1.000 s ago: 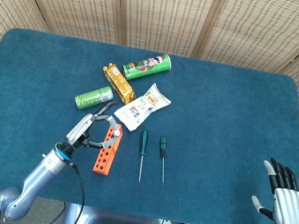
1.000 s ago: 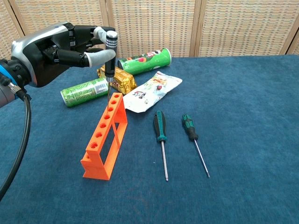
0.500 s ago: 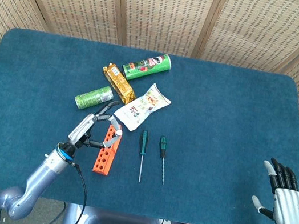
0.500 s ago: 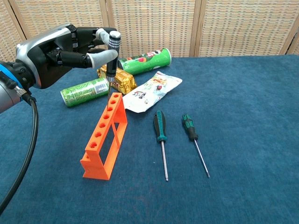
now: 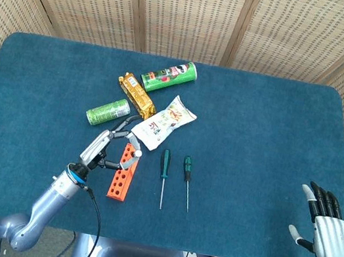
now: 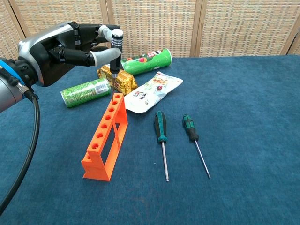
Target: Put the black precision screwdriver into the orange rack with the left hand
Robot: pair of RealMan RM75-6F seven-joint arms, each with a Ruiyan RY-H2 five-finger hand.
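My left hand (image 6: 61, 51) pinches the black precision screwdriver (image 6: 115, 54) upright by its handle, between thumb and a finger. Its thin shaft points down over the far end of the orange rack (image 6: 107, 136); the tip is just above the end hole. In the head view the left hand (image 5: 107, 147) hangs over the rack (image 5: 123, 172), with the screwdriver (image 5: 133, 153) at its fingertips. My right hand (image 5: 325, 225) rests open at the table's near right edge, holding nothing.
Two green-handled screwdrivers (image 6: 161, 136) (image 6: 194, 140) lie right of the rack. Behind it are a white snack bag (image 6: 152, 93), a gold packet (image 6: 119, 80), a green can (image 6: 84, 92) and a green tube can (image 6: 147, 61). A black cable (image 6: 26, 140) hangs from my left arm.
My left hand has carried the screwdriver slightly right and up, away from me along the rack toward its far end. The right hand has barely moved.
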